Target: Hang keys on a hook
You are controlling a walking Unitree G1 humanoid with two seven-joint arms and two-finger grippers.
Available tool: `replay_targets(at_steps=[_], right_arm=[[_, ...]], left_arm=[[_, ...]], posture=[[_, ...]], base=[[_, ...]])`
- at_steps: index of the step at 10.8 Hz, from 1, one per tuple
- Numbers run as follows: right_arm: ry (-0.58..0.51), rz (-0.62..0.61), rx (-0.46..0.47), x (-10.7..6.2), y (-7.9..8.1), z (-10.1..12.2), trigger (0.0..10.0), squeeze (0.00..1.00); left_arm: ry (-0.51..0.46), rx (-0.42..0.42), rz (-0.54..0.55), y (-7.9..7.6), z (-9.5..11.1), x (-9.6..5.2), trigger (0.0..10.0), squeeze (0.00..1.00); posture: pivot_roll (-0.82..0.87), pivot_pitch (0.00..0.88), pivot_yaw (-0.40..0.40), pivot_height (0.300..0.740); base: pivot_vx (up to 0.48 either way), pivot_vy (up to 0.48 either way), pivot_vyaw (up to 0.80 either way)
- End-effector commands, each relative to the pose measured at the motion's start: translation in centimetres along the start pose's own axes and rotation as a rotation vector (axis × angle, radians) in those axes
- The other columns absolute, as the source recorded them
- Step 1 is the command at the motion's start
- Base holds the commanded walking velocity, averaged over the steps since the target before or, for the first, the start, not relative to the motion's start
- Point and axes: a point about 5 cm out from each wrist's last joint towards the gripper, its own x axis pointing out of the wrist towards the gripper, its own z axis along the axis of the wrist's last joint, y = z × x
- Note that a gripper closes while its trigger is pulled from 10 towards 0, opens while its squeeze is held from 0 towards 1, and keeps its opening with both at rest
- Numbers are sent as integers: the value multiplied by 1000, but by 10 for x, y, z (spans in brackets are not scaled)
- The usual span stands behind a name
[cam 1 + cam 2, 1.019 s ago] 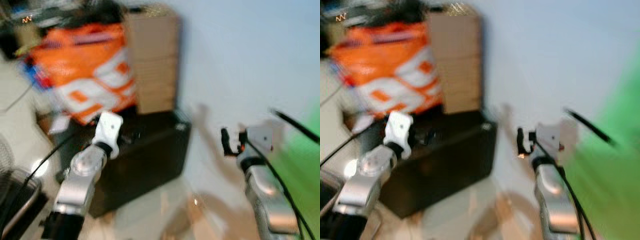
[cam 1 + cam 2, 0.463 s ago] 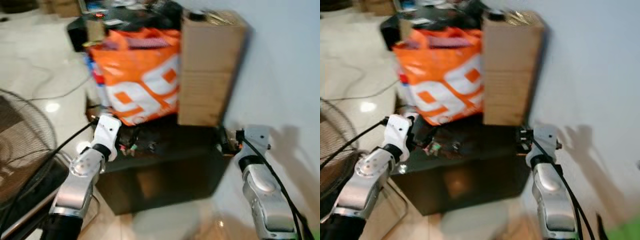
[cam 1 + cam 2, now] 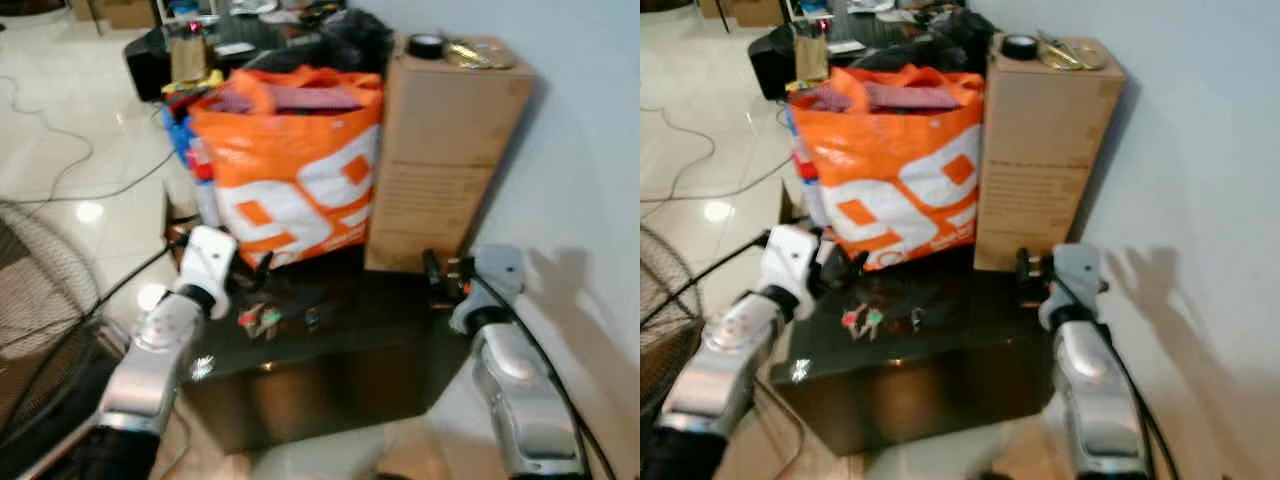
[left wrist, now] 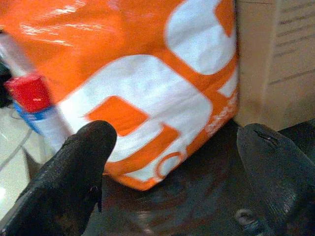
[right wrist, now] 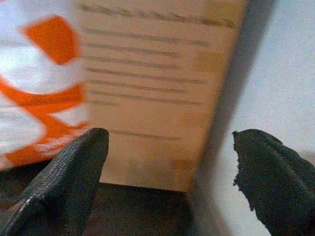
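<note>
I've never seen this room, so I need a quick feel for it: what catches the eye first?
The big orange and white bag stands out, sitting on a low black cabinet with a tall cardboard box beside it against the pale wall. In front of the bag, a small bunch of keys lies on the cabinet top. The left gripper and the right gripper both hover open near the bag and the box.
</note>
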Motion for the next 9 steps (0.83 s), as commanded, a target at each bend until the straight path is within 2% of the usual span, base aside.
replay_targets(at_steps=[1, 3, 4, 9], right_arm=[[-21, 3, 23, 1, 0, 4, 10000, 0], [-23, -9, 45, 2, -3, 4, 10000, 0], [-21, -14, 44, 2, -6, 4, 10000, 0], [-7, -8, 52, 3, -10, 3, 10000, 0]], left_arm=[[-11, 28, 22, 7, 5, -1, 10000, 98], [-15, 32, 24, 7, 5, 0, 10000, 94], [-16, 29, 35, 7, 5, 0, 10000, 67], [-15, 24, 34, 6, 4, -1, 10000, 63]], posture=[[-54, 0, 4, 740], [-54, 0, 4, 740], [-59, 0, 7, 740], [-56, 0, -1, 740]], base=[[349, 0, 0], [281, 0, 0], [0, 0, 0], [0, 0, 0]])
